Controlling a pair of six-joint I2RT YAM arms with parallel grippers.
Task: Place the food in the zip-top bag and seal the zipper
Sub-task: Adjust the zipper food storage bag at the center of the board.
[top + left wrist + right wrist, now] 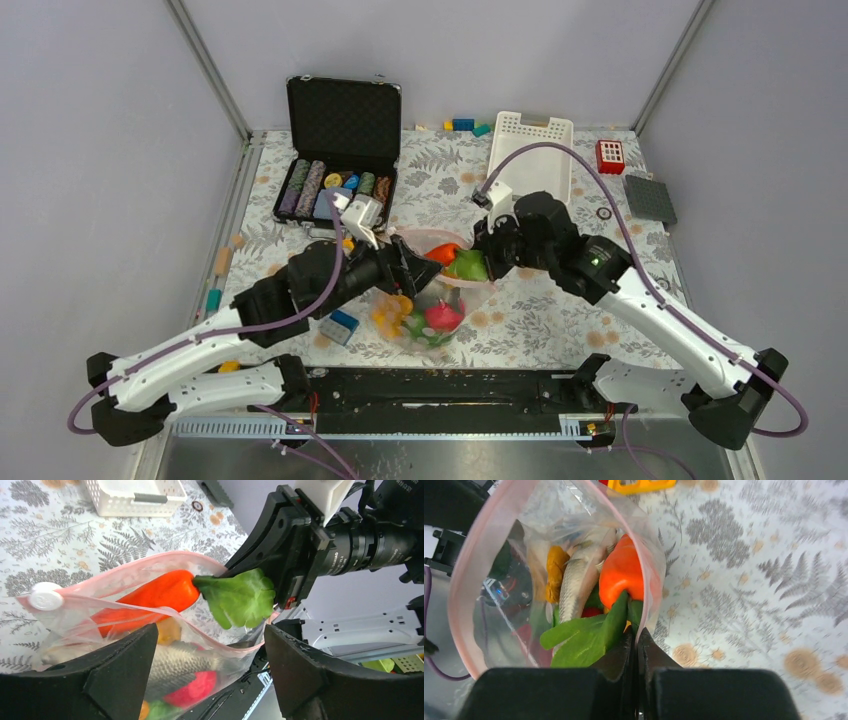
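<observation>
As its right gripper [636, 647] clamps shut on the rim of a clear zip-top bag, a two-armed robot holds the bag's mouth up above a fern-patterned table [560, 310], with a green-leaved toy carrot resting in it. The carrot's orange body sits inside the pink-rimmed opening with its tip pointing into the bag. The leaves are at the rim, beside the fingers pinching it.

The left gripper [209, 642] meets the bag from the opposite side, its jaws spread wide with the bag's near side between them. Whether either finger touches the plastic cannot be told.

The zipper is unsealed, and a white round tab [45, 599] sits at one end of the track. Inside the bag are a silver fish [180, 662], a yellow piece [390, 312] and a red piece [195, 687].

Toward the back of the table stand an open black case [343, 130] with rows of chips and a white basket [530, 150], both well apart from the bag. A blue block [342, 326] lies near the bag's left side, under the left arm.
</observation>
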